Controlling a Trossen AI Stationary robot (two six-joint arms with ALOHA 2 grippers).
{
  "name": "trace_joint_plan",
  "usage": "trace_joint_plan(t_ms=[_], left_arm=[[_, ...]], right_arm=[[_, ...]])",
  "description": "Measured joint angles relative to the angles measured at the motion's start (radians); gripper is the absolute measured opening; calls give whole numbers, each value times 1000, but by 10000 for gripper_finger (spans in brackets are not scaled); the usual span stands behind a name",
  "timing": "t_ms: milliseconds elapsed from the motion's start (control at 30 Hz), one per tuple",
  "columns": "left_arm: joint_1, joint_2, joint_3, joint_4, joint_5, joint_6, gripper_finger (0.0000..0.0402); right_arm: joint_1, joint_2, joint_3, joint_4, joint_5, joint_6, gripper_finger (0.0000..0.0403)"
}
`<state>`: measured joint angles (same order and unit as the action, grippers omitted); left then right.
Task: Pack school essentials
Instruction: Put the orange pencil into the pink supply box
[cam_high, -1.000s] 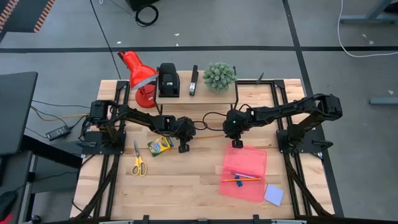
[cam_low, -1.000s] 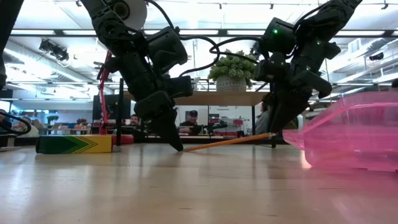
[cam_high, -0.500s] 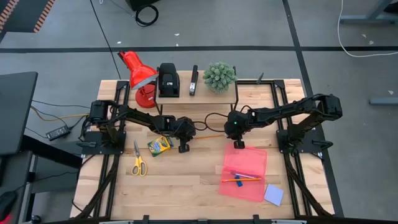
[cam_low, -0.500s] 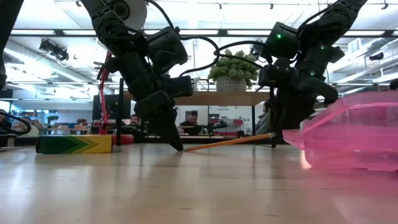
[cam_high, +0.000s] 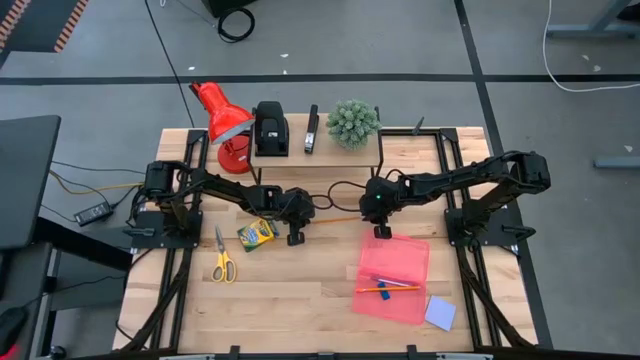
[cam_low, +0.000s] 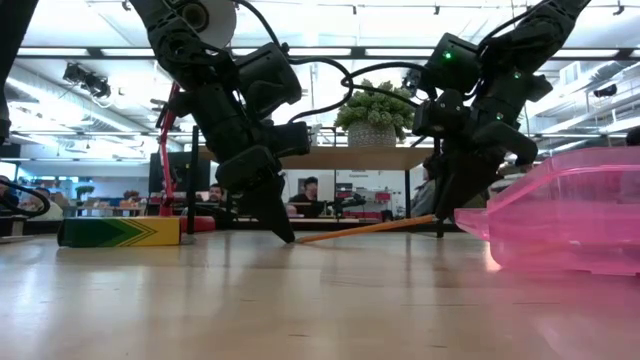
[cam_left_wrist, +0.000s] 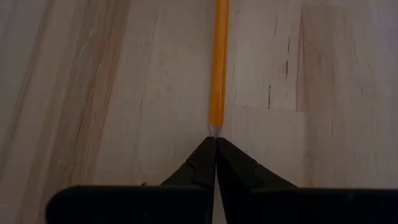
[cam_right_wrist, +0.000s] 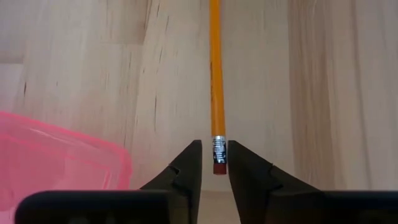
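Observation:
An orange pencil (cam_high: 338, 218) lies slanted between my two grippers, its point low at the table and its eraser end (cam_low: 436, 217) raised. My left gripper (cam_left_wrist: 216, 142) is shut on the pointed end. My right gripper (cam_right_wrist: 214, 163) is open by a narrow gap, one finger on either side of the eraser end; whether they touch it I cannot tell. A clear pink case (cam_high: 393, 278) on the table's right half holds another orange pencil, a pinkish pen and a blue eraser. The crayon box (cam_high: 257, 234) and the scissors (cam_high: 222, 262) lie on the left, the notepad (cam_high: 440, 313) near the right front. My left gripper pinches the pencil's pointed end (cam_left_wrist: 216, 129) between its two fingertips, coming from above and slanting down. The fingers run along the pencil's length. That end sits low at the table (cam_low: 296, 240), and the pencil rises toward the eraser end.
A raised shelf (cam_high: 315, 157) at the far edge carries black desk devices and a potted plant (cam_high: 353, 122); a red lamp (cam_high: 222, 115) stands to its left. Bare wood lies near the front between the scissors and the pink case.
My right gripper has stayed at the pencil's eraser end. The pencil and my left gripper have kept still.

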<state>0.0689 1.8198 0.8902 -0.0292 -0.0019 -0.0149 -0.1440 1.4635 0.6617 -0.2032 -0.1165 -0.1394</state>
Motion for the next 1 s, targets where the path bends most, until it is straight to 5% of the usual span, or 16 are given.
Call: trace_joint_plan(t_ms=[233,767,1000], left_arm=[[0,0,0,0,0,0,18],[0,-2,0,1,-1,-24,42],[-1,-97,-1,-44,0,-69,69]], right_arm=[[0,0,0,-8,0,1,28],[0,0,36,-44,0,22,28],[0,-3,105,-188,-50,17,27]])
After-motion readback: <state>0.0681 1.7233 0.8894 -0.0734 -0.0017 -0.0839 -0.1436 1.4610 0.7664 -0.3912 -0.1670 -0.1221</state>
